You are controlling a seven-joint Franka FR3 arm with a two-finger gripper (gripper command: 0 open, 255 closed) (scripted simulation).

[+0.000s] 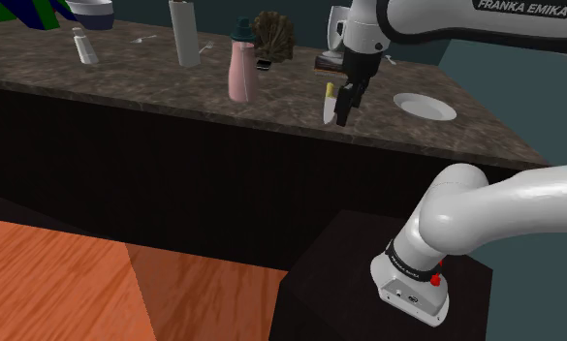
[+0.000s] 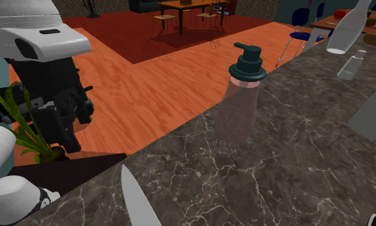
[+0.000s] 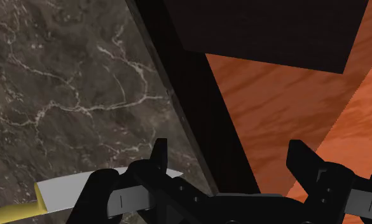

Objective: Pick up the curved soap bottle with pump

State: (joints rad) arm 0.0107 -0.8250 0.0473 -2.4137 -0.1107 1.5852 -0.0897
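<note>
The curved soap bottle (image 1: 239, 70) is pale pink with a dark teal pump and stands upright near the front edge of the dark marble counter (image 1: 145, 82). In the second exterior view the bottle (image 2: 240, 106) stands near the counter's edge with its pump (image 2: 247, 62) on top. My black gripper (image 1: 343, 116) hangs over the counter's front edge, well off to the shoulder view's right of the bottle and not touching it. In the wrist view my gripper (image 3: 231, 159) is open with nothing between its fingers (image 3: 159, 156), above the counter edge and the wooden floor (image 3: 292, 108).
A knife (image 1: 330, 105) with a yellow handle lies just beside the gripper; its blade (image 3: 82, 188) is close to one finger. A white plate (image 1: 425, 107), a tall pale bottle (image 1: 185, 34), a small bottle (image 1: 85, 46) and a dark bushy object (image 1: 273, 37) stand on the counter.
</note>
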